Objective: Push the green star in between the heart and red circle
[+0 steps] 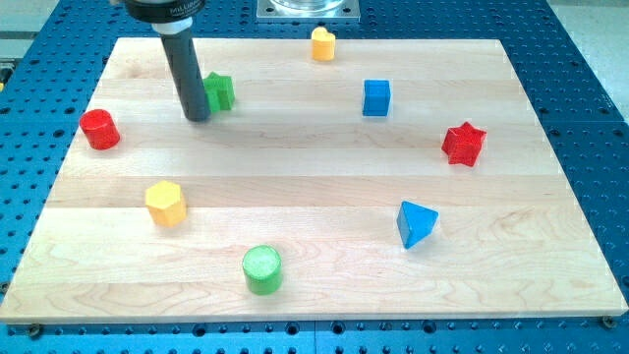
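Note:
The green star lies at the upper left of the wooden board. My tip stands right against the star's left side, touching it or nearly so. The red circle sits at the far left of the board, left of and slightly below my tip. The yellow heart sits at the top edge, right of the star.
A blue cube sits right of centre near the top. A red star is at the right. A blue triangle, a green cylinder and a yellow hexagon lie in the lower half.

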### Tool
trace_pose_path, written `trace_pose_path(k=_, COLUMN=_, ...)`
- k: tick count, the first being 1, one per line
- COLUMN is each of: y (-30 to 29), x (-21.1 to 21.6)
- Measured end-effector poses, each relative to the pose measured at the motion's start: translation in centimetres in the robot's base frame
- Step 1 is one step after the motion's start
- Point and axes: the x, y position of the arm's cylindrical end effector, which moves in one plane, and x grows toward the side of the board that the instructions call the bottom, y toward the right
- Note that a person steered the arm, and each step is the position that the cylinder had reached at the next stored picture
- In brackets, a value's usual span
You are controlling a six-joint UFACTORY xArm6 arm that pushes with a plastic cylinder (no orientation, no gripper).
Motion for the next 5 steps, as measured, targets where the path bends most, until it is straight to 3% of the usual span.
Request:
trace_pose_path(k=1, y=0.0, x=-1.2)
trace_pose_path(k=3, y=2.0, x=1.0)
trace_pose_path(k=5, y=3.6, x=-2.4)
